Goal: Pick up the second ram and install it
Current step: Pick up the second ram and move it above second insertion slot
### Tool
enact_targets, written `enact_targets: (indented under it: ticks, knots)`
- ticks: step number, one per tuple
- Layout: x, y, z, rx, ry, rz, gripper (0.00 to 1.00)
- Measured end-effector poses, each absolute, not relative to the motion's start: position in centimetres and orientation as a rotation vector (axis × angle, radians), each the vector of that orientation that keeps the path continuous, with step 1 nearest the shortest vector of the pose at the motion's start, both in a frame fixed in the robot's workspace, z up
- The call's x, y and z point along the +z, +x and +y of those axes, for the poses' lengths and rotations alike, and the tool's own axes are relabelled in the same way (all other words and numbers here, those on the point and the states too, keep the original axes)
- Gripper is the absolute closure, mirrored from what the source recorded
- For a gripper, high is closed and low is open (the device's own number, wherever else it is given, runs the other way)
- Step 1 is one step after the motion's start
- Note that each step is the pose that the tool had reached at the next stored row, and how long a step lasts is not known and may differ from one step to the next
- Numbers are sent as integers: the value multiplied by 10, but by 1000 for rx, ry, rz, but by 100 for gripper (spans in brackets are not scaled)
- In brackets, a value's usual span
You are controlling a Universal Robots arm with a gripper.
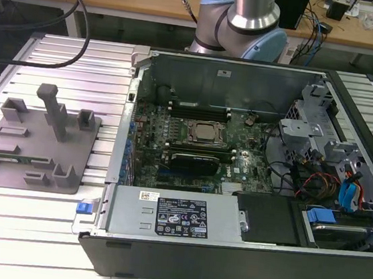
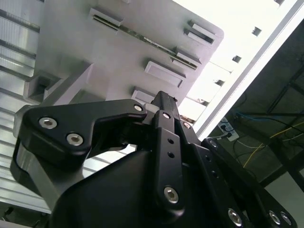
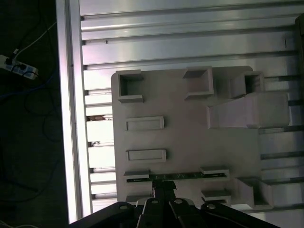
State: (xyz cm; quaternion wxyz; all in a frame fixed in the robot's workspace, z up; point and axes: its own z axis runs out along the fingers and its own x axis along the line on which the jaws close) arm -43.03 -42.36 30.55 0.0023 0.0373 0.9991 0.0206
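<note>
- The second ram (image 3: 190, 175) sits in a slot along one edge of the grey holder tray (image 3: 190, 137).
- My gripper (image 3: 164, 186) hangs over it, pincer pinched narrow, gripping nothing.
- The tray rests on the ribbed metal table (image 1: 67, 59), beside the open computer case (image 1: 227, 252).

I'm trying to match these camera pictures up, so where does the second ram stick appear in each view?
Exterior view: the second ram is a thin strip slotted toward the near side of the grey holder tray, at the exterior view's left.
First wrist view: a long strip across the tray's holders, close to the claw.
Second wrist view: a slanted strip between raised holders.
Shared landmark: the grey holder tray.
</note>
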Motion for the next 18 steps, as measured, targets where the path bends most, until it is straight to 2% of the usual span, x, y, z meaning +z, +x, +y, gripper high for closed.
enact_targets:
  ticks: [8, 18]
  knots:
    - [302, -420, -425, 62, 99, 3135, 92]
    - [285, -420, -425, 62, -494, 3105, 92]
